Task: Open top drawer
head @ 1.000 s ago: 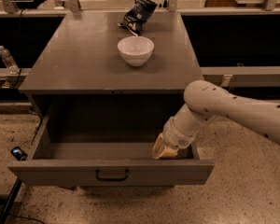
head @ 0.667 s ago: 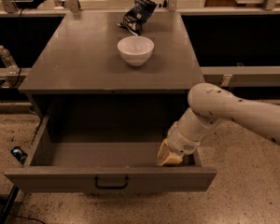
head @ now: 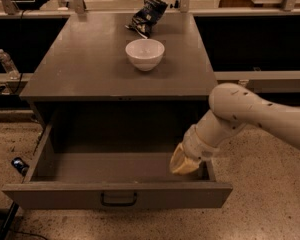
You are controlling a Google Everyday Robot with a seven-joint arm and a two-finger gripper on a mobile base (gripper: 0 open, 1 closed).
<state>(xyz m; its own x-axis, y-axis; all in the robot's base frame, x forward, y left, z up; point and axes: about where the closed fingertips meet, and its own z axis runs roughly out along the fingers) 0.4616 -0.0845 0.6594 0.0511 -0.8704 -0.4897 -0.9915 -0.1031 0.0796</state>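
The top drawer (head: pixel 55 194) of the grey cabinet (head: pixel 90 69) stands pulled far out toward me. Its flat front panel carries a small dark bar handle (head: pixel 118 199) at the centre. The inside of the drawer looks bare. My gripper (head: pixel 182 165) reaches down from the right on a white arm and sits inside the drawer at its right end, just behind the front panel. Its tan fingertips are fully in view behind the panel. The lower drawers are out of view.
A white bowl (head: pixel 145 53) and a dark snack bag (head: pixel 146 15) sit on the cabinet top. A clear bottle (head: pixel 7 63) stands on a rail at the left. A dark object (head: pixel 19 165) lies on the speckled floor left of the drawer. Dark counters run behind.
The drawer has slid a little further out toward me. My gripper has moved with it, staying inside its right end.
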